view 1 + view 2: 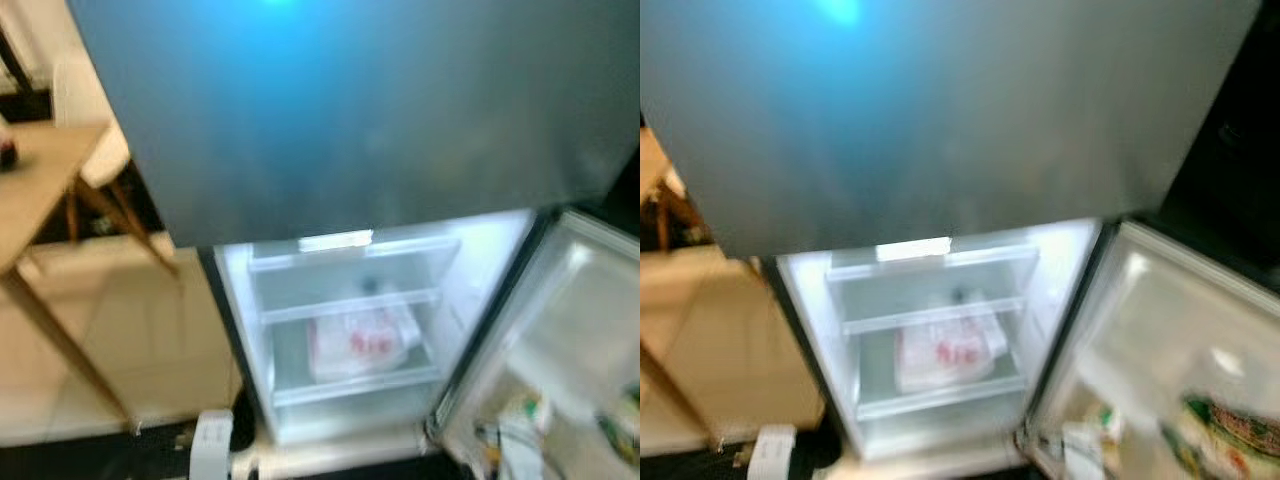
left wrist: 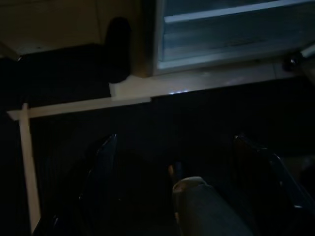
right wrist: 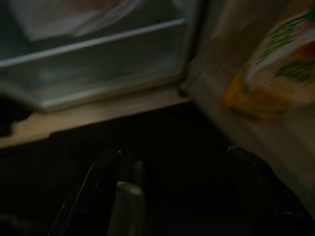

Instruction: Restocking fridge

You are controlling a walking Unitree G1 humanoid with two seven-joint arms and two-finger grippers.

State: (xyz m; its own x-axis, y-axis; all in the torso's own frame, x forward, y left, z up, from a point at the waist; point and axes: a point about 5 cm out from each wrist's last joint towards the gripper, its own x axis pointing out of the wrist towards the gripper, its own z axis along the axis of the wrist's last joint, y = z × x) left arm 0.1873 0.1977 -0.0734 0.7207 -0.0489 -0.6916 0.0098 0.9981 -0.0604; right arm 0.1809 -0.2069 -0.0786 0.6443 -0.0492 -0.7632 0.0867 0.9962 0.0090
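Grey fridge point(image 1: 350, 110) stands with its lower door point(image 1: 560, 350) open in the head views; a white bag point(image 1: 360, 343) with red print, too blurred to read, lies on a shelf point(image 1: 355, 383). Left gripper point(image 2: 182, 187) in its wrist view hangs with fingers spread, empty, near the fridge base. Right gripper point(image 3: 172, 191) likewise gapes empty beside what may be a green-and-orange packet point(image 3: 275, 73) in the door.

Fridge upper door point(image 1: 380, 110): smooth brushed-looking grey metal, satin finish, with a soft blue reflection near its top. Lower compartment walls point(image 1: 240, 300): glossy white plastic, brightly lit. Shelves point(image 1: 350, 303): clear, smooth, glass or plastic, I cannot tell which. Bag point(image 1: 360, 345) on a shelf: thin translucent plastic film, crinkled, red print. Lower door's inner liner point(image 1: 1160, 330): smooth white plastic. Side table point(image 1: 40, 190): matt light wood. Floor point(image 1: 150, 330): smooth pale tiles, slight sheen. My left tool point(image 2: 182, 191) and right tool point(image 3: 172, 191): fingers dark, glossy black, plastic-looking.
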